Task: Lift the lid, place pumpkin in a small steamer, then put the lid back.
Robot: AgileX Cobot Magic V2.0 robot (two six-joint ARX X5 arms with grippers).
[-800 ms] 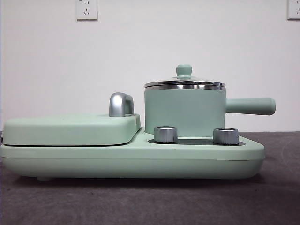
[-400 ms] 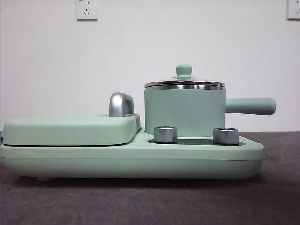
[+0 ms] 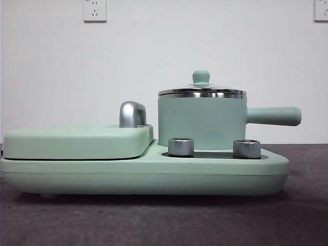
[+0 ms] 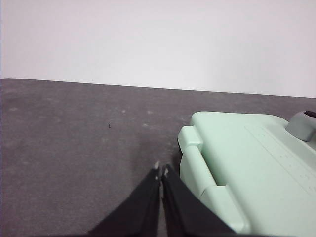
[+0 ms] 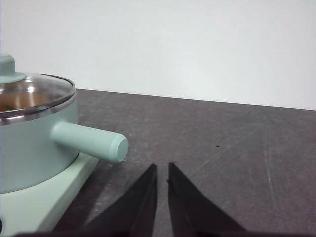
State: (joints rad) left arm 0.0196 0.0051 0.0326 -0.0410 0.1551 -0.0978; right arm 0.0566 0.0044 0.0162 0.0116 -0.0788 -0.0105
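The lid (image 3: 202, 91) sits shut on the small steamer (image 3: 201, 122), and its small smooth knob could slip from a pinch, dropping the glass back on the rim. Both grippers wait low over the surface (image 5: 237, 133), the left gripper (image 4: 161, 170) by the griddle cover (image 4: 247, 158), the right gripper (image 5: 161, 168) near the pot handle (image 5: 89, 140), fingers nearly together, holding nothing. No pumpkin is visible; an orange glint under the glass is unclear.

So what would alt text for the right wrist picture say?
A mint-green small steamer with its glass lid on and side handle jutting out sits on a green base; the right claw, jaws nearly together, hangs empty over the grey table.
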